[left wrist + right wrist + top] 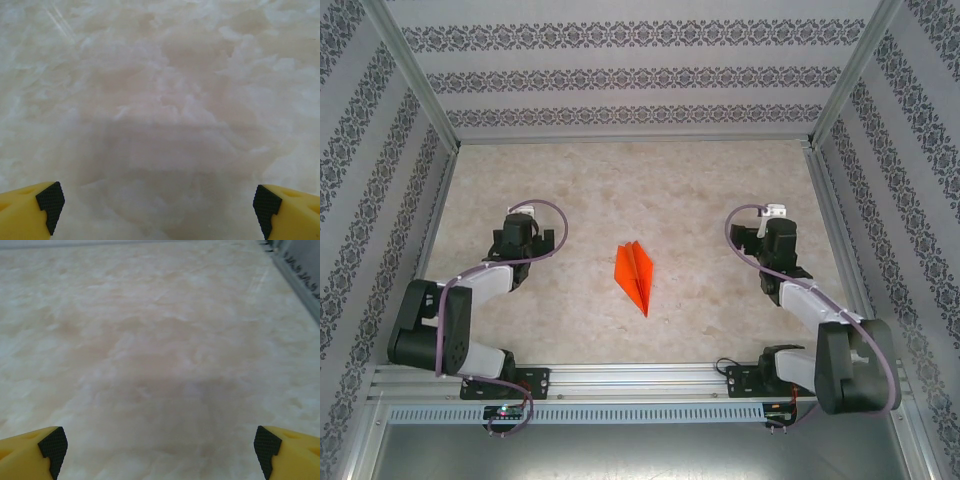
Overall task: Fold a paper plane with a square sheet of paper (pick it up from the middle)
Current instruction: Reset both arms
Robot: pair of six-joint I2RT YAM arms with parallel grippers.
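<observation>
Both arms bent low at mid-left and mid-right, left gripper (520,230) and right gripper (772,232) spread wide, empty, paper plane (635,272) centre between them.

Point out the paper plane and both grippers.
paper plane (636,272), top external view, centre crease.
left gripper (156,207), left wrist view, midway between fingertips.
right gripper (158,449), right wrist view, midway between fingertips.

Paper plane (635,275): slim, bright orange dart with a centre crease, lying flat, nose pointing nearward and slightly right. It rests midway between the left gripper (523,228) and the right gripper (772,228), well apart from both.
</observation>
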